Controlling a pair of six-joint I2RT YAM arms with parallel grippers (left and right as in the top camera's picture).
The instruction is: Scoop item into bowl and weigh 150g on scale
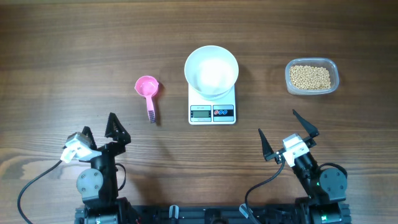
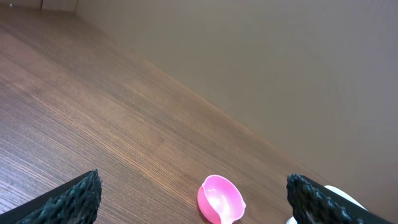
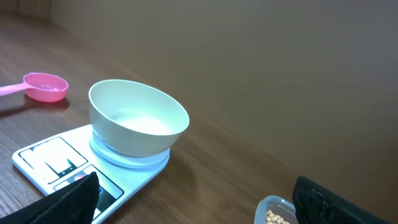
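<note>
Both my claws stand wide open and hold nothing: the left claw point(image 1: 98, 122) and the right claw point(image 1: 277, 121) each hover by the near edge of the desk point(image 1: 62, 50). The white bowl point(image 1: 211, 70) sits on the scale point(image 1: 212, 112) about the middle of the desk, the beans point(image 1: 310, 77) lie in a clear tub point(image 1: 336, 78) toward the right edge, and a pink scoop point(image 1: 148, 87) lies left of the scale, apart from it. The scale's grey display and the marks beside its buttons are too small for me to read.
</note>
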